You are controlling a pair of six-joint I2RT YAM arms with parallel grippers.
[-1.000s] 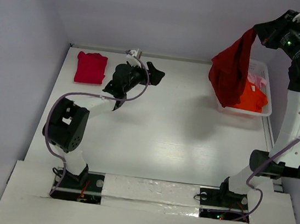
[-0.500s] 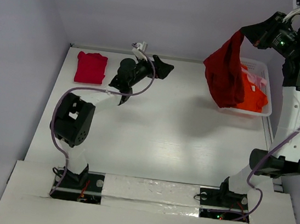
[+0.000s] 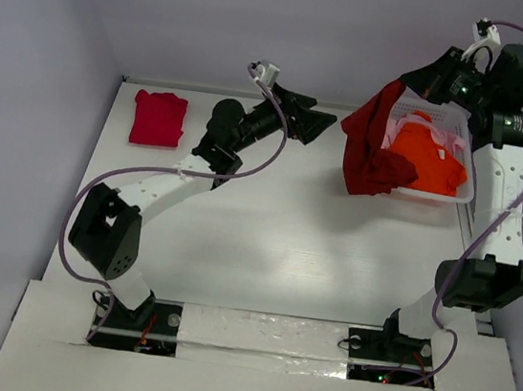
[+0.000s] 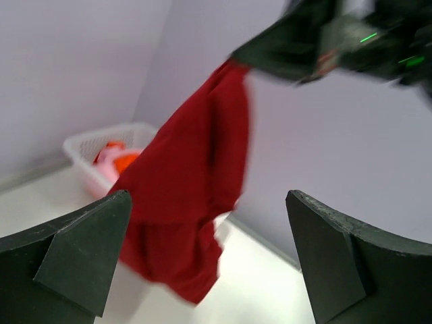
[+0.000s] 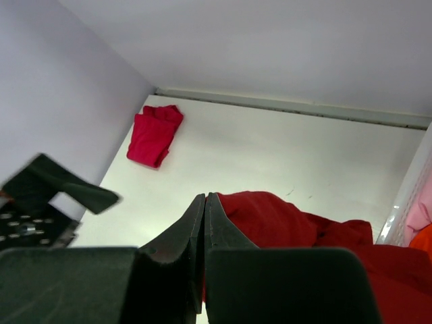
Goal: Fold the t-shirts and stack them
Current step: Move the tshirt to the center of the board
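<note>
My right gripper (image 3: 406,83) is shut on the top of the large dark red t-shirt (image 3: 369,150), which hangs down in front of the basket's left end. From the right wrist, the shut jaws (image 5: 204,197) have red cloth (image 5: 283,223) bunched below them. My left gripper (image 3: 312,121) is open, raised and pointed at that shirt (image 4: 196,169) from a short distance, with nothing between its fingers (image 4: 74,256). A folded crimson-pink t-shirt (image 3: 159,116) lies at the far left. The orange t-shirt (image 3: 427,161) and the pale pink one (image 3: 450,138) lie in the basket.
The white lattice basket (image 3: 465,189) stands at the far right against the wall, its rim also showing in the left wrist view (image 4: 84,143). Grey walls close in the table at the back and both sides.
My right gripper has carried the dark red shirt left and lower, so it hangs off the basket's left end. My left arm has swung right and up toward it.
</note>
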